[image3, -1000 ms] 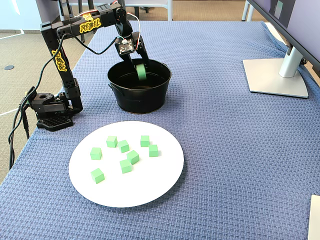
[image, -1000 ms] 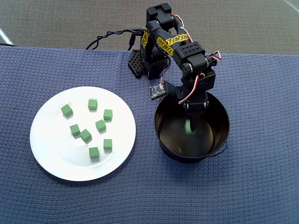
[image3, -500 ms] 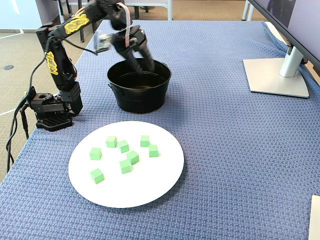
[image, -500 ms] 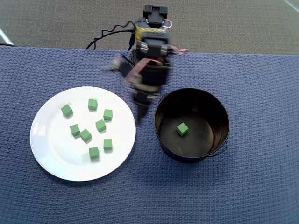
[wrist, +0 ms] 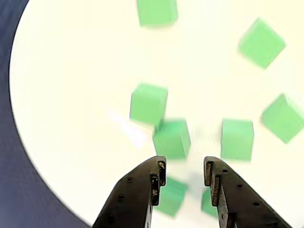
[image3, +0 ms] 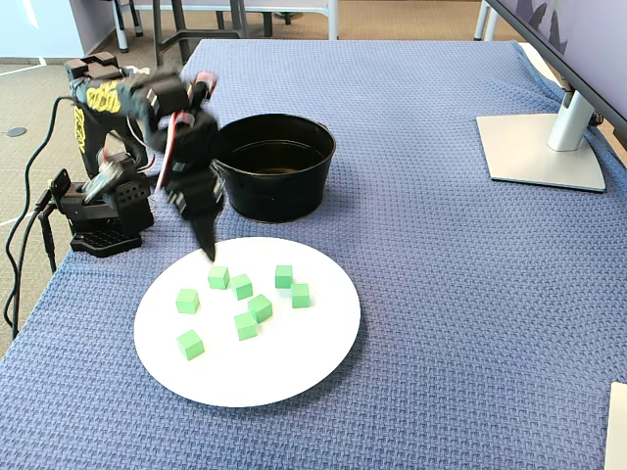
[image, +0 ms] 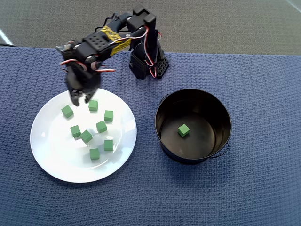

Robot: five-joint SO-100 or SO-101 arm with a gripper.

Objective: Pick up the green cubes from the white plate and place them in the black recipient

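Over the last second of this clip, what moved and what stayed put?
The gripper let a green cube drop into the black pot, where it now lies on the bottom. The arm then swung across to the white plate. The gripper now hangs open and empty over the plate's far edge in the overhead view. The eight cubes on the plate, the plate and the pot have not shifted.

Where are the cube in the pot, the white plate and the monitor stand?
green cube in the black pot (image: pixel 183 130), overhead view, top face.
white plate (image: pixel 49 160), overhead view, bare lower-left surface.
monitor stand (image3: pixel 537 152), fixed view, flat base.
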